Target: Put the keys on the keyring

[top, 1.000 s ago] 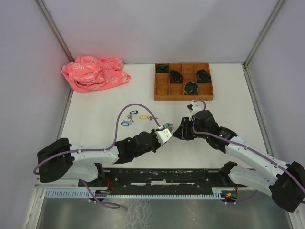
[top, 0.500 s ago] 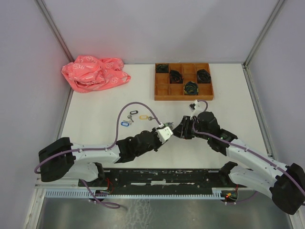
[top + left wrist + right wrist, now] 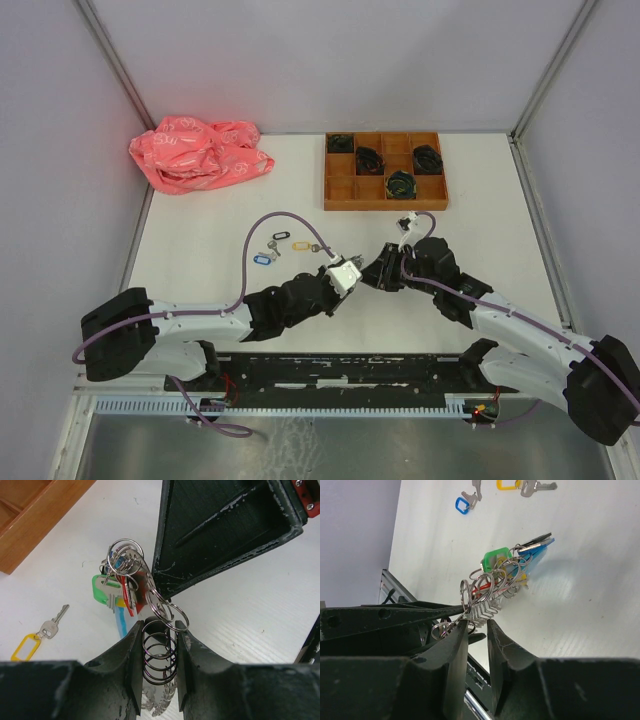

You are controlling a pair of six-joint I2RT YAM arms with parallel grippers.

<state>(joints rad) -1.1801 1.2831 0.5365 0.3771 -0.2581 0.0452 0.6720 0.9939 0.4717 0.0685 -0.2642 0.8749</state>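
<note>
1. Overhead: left end effector [image 3: 345, 272] and right end effector [image 3: 379, 272] meet nose to nose at mid-desk [image 3: 200, 230]. What sits between them is too small to read from up here. Loose keys [image 3: 299, 246] lie flat just behind the left one, none of them touched by either arm.

2. Left wrist: here's the answer. The left fingers are clamped on the keyring [image 3: 159, 655], squeezing a stack of wire rings between the pads. The rest of the bunch hangs out in front, with a green tag [image 3: 104, 591] and red and blue pieces, over the white desk. The right end effector's black body looms beyond, one corner against the bunch. A yellow-tagged key [image 3: 36, 639] waits off to the side.

3. Right wrist: the right jaws stand a slim slot apart, and the slot looks bare. One ring [image 3: 465, 594] sits right at a fingertip [image 3: 464, 625], touching or nearly so. It isn't visibly gripped.

4. Step in hand, as I read it: the left arm is steadying the keyring while the right lines up on a single ring. No loose key is threaded yet.

5. Next move calls for a fine nip on that one ring without dragging its neighbours, with the left holding firm. Then a key must be fetched from the desk.
</note>
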